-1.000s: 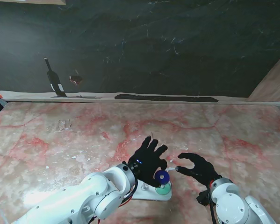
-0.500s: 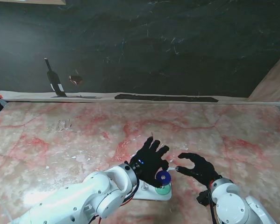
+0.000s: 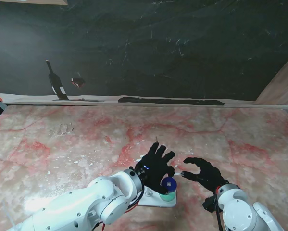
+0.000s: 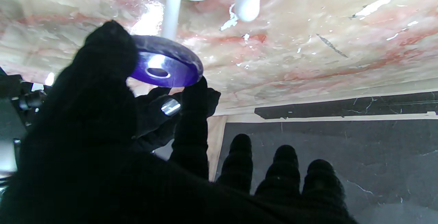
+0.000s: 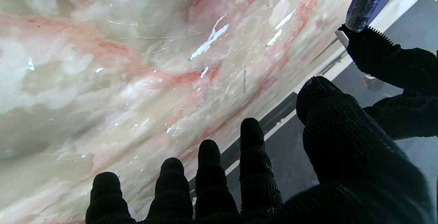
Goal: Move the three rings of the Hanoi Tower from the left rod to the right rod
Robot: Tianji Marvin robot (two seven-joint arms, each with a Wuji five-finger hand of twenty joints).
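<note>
Left hand point(image 3: 153, 166) pinched the blue ring point(image 4: 166, 67) by its rim between thumb and one finger, other fingers point(image 4: 285, 169) spread; ring hung over the right rod point(image 4: 172, 7), tip at or just under its hole, well above the green ring point(image 3: 168, 196) on the white base point(image 3: 156, 199). Right hand point(image 3: 204, 172) hovered just beside, fingers wide, holding nothing. Step judged: threading blue onto the right rod. Next called for centring the hole, lowering, then letting go. Third ring not made out.
</note>
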